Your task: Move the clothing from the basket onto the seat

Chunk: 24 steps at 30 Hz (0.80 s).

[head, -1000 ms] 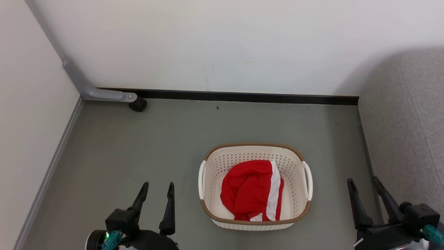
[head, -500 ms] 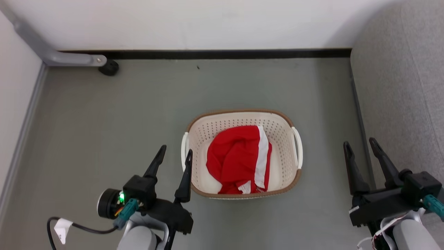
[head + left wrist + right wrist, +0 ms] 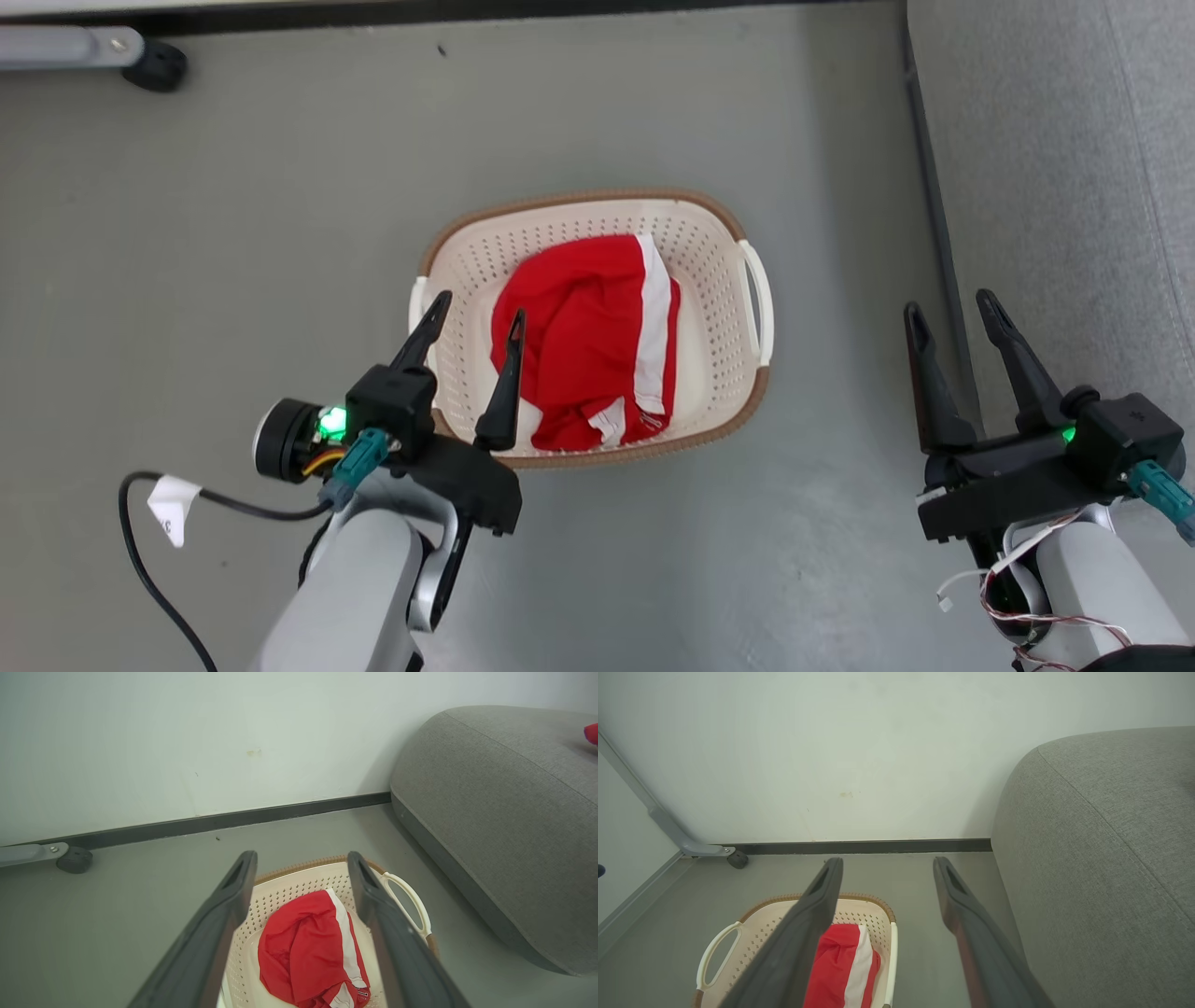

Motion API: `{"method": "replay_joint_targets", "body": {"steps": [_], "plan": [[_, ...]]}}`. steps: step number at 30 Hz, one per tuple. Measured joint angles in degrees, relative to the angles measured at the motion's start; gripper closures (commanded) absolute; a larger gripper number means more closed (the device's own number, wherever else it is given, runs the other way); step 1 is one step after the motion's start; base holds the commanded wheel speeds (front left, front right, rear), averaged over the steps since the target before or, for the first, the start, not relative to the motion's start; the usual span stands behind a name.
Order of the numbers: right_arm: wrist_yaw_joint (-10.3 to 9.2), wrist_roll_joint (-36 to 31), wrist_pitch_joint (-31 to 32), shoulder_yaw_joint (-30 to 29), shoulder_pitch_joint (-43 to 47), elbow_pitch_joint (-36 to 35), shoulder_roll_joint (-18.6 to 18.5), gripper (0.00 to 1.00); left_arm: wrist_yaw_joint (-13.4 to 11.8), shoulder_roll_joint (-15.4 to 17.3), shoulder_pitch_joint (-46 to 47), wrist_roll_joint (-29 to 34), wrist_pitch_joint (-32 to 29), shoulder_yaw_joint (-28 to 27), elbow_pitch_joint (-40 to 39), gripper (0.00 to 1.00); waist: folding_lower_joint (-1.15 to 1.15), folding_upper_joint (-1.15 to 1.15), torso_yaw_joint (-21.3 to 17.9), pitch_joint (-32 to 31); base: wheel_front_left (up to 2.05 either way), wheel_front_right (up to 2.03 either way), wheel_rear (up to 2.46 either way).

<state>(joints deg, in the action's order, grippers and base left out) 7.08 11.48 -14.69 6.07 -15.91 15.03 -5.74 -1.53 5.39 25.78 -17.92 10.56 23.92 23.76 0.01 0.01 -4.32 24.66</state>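
Left gripper (image 3: 480,306), fingers apart, hangs over the basket's (image 3: 579,197) eight o'clock rim beside the clothing (image 3: 579,317); right gripper (image 3: 948,301), likewise apart, at three o'clock.

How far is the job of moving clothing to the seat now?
Done: perhaps one piece; a red patch lies on the seat, too cropped to identify. In hand: nothing; the left end effector hangs open above the basket, the right end effector open near the seat. Left: the red clothing in the basket.
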Motion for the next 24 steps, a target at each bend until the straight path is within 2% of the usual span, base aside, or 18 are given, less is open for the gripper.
{"method": "replay_joint_targets", "body": {"steps": [24], "plan": [[0.0, -0.9, 0.0, 2.6, -7.1, -1.3, 1.0, 0.0, -1.2, -0.3, 14.5, 5.5, -11.1, 4.3, 5.5, 0.0, -0.01, 0.0, -5.6, 16.6, 0.0, 0.0, 0.0]]}}
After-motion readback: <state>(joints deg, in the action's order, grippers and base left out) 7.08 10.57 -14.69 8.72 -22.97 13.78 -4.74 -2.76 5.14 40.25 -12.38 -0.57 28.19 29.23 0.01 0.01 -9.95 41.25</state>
